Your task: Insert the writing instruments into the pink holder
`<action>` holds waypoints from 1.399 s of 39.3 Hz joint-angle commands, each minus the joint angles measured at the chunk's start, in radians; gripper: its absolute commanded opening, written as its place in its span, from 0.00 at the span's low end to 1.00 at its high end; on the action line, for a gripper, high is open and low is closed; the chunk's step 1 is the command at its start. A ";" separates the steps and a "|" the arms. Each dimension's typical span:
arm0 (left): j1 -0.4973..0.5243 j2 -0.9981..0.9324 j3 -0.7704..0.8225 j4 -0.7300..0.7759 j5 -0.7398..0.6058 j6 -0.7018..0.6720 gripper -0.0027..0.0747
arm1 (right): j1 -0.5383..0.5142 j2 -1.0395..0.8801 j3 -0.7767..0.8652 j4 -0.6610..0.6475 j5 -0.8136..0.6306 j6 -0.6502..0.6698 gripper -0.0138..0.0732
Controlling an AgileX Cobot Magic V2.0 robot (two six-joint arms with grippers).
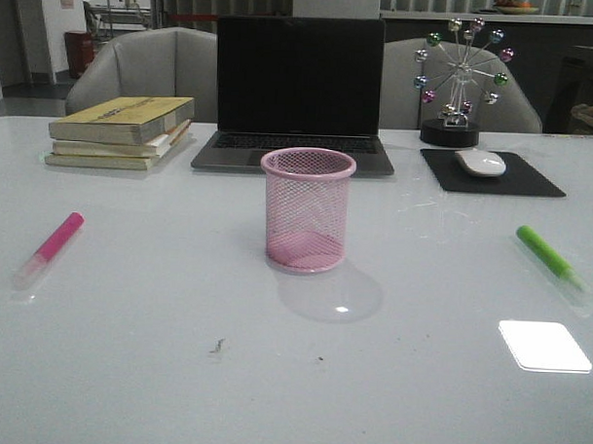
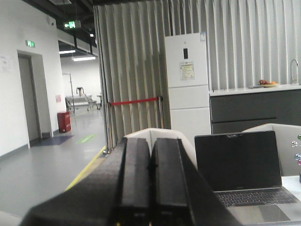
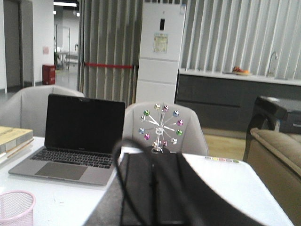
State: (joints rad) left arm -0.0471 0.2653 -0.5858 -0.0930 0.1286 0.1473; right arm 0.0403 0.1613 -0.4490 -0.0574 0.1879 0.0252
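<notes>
The pink holder (image 1: 307,210), a wire-mesh cup, stands upright and empty at the table's middle; its rim (image 3: 16,201) also shows in the right wrist view. A pink highlighter (image 1: 50,247) lies flat at the left of the table. A lime green highlighter (image 1: 552,255) lies flat at the right. Neither arm appears in the front view. My left gripper (image 2: 151,142) is shut with nothing between its fingers and points level over the table's back. My right gripper (image 3: 153,157) is shut and empty too, raised and facing the laptop side.
An open laptop (image 1: 297,95) stands behind the cup. Stacked books (image 1: 122,130) lie at the back left. At the back right are a mouse (image 1: 481,162) on a black pad (image 1: 493,174) and a ferris-wheel ornament (image 1: 461,82). Grey chairs stand beyond the table.
</notes>
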 commanded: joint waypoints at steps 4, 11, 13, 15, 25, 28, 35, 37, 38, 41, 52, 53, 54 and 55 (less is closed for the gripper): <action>-0.002 0.196 -0.184 -0.002 0.059 -0.003 0.15 | -0.002 0.224 -0.185 -0.012 -0.041 -0.007 0.20; -0.002 0.373 -0.217 -0.064 0.095 -0.003 0.15 | -0.002 0.437 -0.302 -0.012 0.099 -0.007 0.20; -0.002 0.413 -0.217 -0.064 0.132 -0.003 0.15 | -0.002 0.477 -0.307 -0.012 0.118 -0.007 0.20; -0.002 0.447 -0.217 -0.064 0.164 -0.003 0.15 | -0.002 0.501 -0.307 -0.012 0.129 -0.007 0.20; -0.002 0.531 -0.217 -0.064 0.180 -0.003 0.15 | -0.002 0.556 -0.306 -0.012 0.230 -0.007 0.20; -0.002 0.531 -0.217 -0.064 0.184 -0.003 0.15 | -0.002 0.556 -0.306 -0.012 0.240 -0.007 0.20; -0.002 0.531 -0.217 -0.064 0.194 -0.003 0.19 | -0.002 0.556 -0.306 -0.012 0.254 -0.007 0.21; -0.002 0.531 -0.217 -0.064 0.198 -0.003 0.23 | -0.002 0.556 -0.306 -0.012 0.260 -0.007 0.26; -0.002 0.531 -0.217 -0.064 0.198 -0.003 0.26 | -0.002 0.556 -0.306 -0.012 0.264 -0.007 0.30; -0.002 0.531 -0.217 -0.064 0.198 -0.003 0.37 | -0.002 0.556 -0.306 -0.012 0.275 -0.007 0.42; -0.002 0.531 -0.217 -0.083 0.198 -0.003 0.70 | -0.002 0.556 -0.306 -0.012 0.296 -0.007 0.59; -0.002 0.531 -0.217 -0.087 0.198 -0.003 0.69 | -0.002 0.556 -0.306 -0.012 0.299 -0.007 0.59; -0.002 0.531 -0.217 -0.091 0.198 -0.003 0.69 | -0.002 0.556 -0.306 -0.012 0.300 -0.007 0.59; -0.002 0.531 -0.217 -0.092 0.198 -0.003 0.69 | -0.002 0.556 -0.306 -0.012 0.300 -0.007 0.59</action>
State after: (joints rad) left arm -0.0471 0.7986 -0.7681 -0.1651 0.3951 0.1473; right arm 0.0403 0.7149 -0.7195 -0.0597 0.5524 0.0237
